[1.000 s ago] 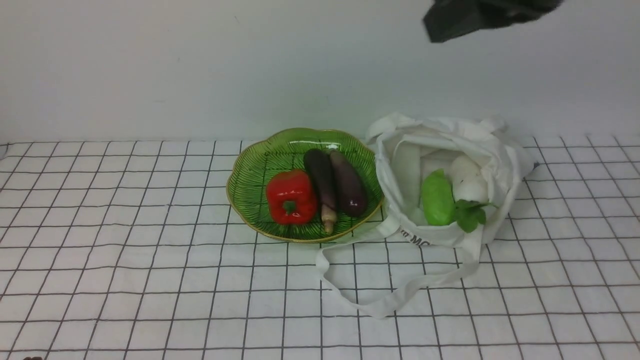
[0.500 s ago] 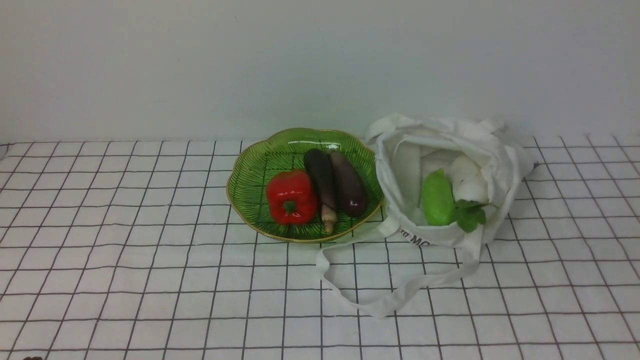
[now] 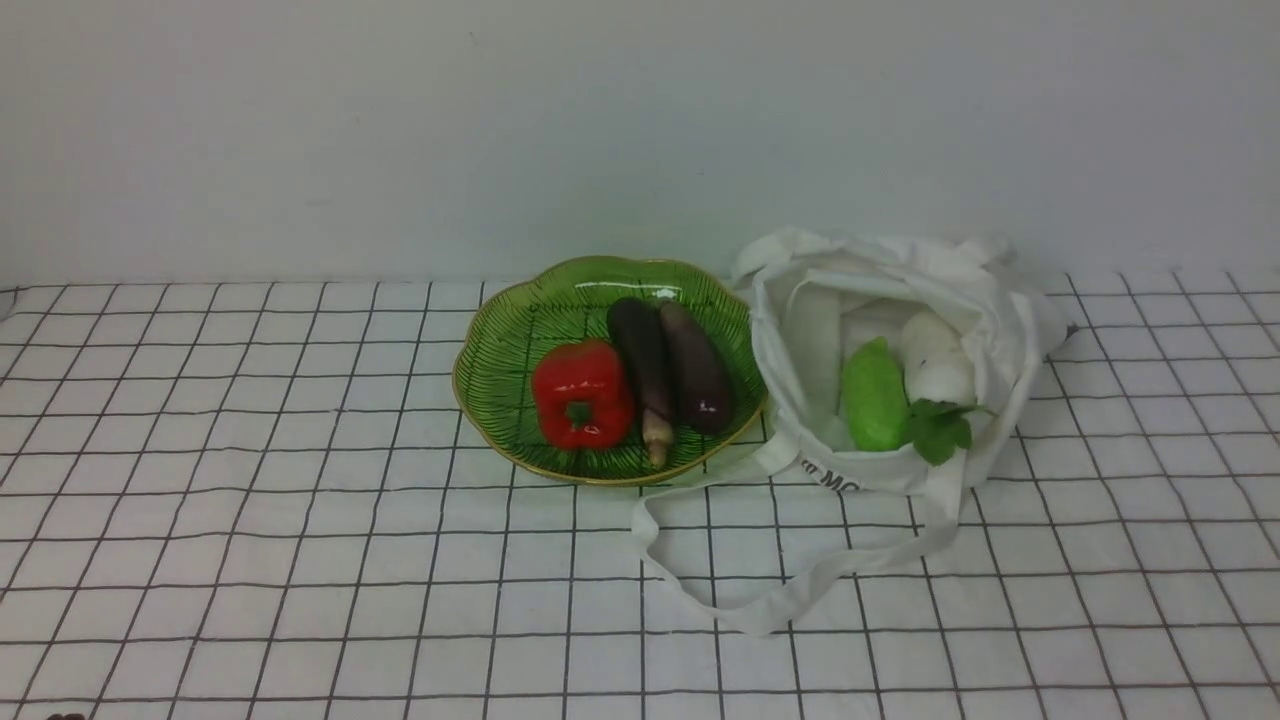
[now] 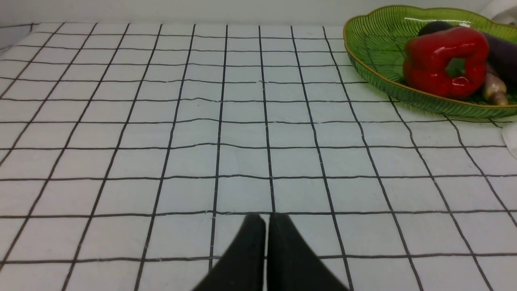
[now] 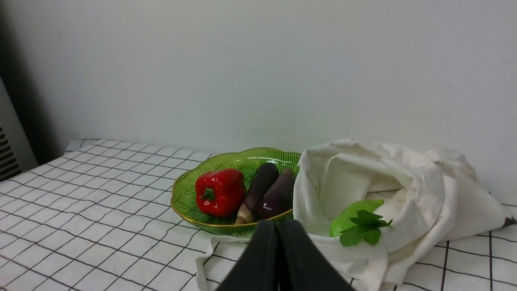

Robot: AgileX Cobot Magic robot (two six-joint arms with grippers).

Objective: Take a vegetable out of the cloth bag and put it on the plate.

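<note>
The bag (image 3: 1000, 300) bears black print, of which only "MO" can be read. In it lies a green vegetable (image 3: 873, 398), long axis pointing away from the robot, beside a radish (image 3: 935, 360); the plate (image 3: 500, 340) touches the bag. The left end effector (image 4: 266, 226) and the right end effector (image 5: 278, 230) are clenched on nothing.

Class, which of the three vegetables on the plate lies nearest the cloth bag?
The right-hand purple eggplant; the other eggplant and the red pepper lie farther left.
</note>
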